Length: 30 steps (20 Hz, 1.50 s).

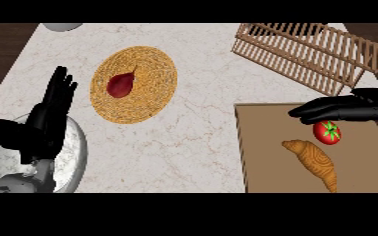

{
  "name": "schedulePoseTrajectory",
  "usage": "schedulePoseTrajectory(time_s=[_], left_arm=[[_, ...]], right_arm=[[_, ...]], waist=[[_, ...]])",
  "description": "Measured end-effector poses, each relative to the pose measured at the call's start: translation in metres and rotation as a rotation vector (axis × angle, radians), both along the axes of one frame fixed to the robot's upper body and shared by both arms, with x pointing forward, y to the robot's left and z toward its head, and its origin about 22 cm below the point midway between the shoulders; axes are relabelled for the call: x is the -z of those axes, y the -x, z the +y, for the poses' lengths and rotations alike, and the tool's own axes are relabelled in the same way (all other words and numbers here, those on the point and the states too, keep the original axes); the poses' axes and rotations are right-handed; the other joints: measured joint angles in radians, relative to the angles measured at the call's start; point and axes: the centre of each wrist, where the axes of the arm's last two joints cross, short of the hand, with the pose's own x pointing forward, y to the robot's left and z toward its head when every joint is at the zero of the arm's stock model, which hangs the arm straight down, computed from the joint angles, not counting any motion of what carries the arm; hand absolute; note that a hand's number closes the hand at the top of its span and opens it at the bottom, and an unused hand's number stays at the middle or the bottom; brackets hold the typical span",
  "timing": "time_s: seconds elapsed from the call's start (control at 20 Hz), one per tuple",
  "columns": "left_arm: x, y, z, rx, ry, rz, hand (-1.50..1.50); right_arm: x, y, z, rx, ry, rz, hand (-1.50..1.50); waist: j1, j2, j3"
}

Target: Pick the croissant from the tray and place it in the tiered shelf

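A golden croissant (316, 164) lies on the brown tray (266, 155) at the lower right, beside a red tomato (327, 132). My right hand (339, 109) hovers over the tray's upper part, fingers stretched leftward and relaxed, just above the tomato and apart from the croissant. The wooden slatted tiered shelf (306, 52) stands at the upper right. At the left edge my left hand (48, 112) rests open with fingers up.
A woven round mat (151, 92) holding a dark red pear-shaped item (120, 85) sits at centre left. A white plate rim (74, 152) shows under my left forearm. A grey object (62, 26) peeks in at the top left. Marble counter lies between mat and tray.
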Motion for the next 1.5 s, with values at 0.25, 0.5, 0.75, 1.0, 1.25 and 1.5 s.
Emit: schedulePoseTrajectory(time_s=[0.25, 0.5, 0.75, 1.0, 1.25, 1.5], left_arm=[[0.001, 0.0, -0.001, -0.011, -0.003, -0.001, 0.0], [-0.001, 0.003, 0.004, -0.014, 0.003, 0.001, 0.0], [0.003, 0.006, -0.002, -0.008, 0.002, -0.006, 0.0], [-0.001, 0.003, -0.002, -0.005, 0.002, -0.005, 0.0], [-0.002, 0.002, -0.002, -0.002, -0.004, -0.013, 0.0], [0.001, -0.003, -0.004, 0.002, -0.009, -0.009, 0.0]], right_arm=[[-0.045, 0.033, 0.033, -0.104, 0.229, -0.279, -1.5], [-0.042, 0.069, 0.053, -0.131, 0.411, -0.481, -1.5], [-0.011, 0.095, 0.057, -0.121, 0.513, -0.565, -1.5], [0.015, 0.104, 0.055, -0.098, 0.615, -0.686, -1.5], [0.042, 0.104, 0.044, -0.057, 0.739, -0.784, -1.5], [0.066, 0.095, 0.029, -0.02, 0.753, -0.797, -1.5]], waist=[[-0.016, -0.003, 0.001], [-0.017, -0.001, 0.002], [-0.014, 0.003, 0.001], [-0.008, 0.005, 0.001], [-0.004, 0.006, 0.0], [-0.001, 0.007, 0.0]])
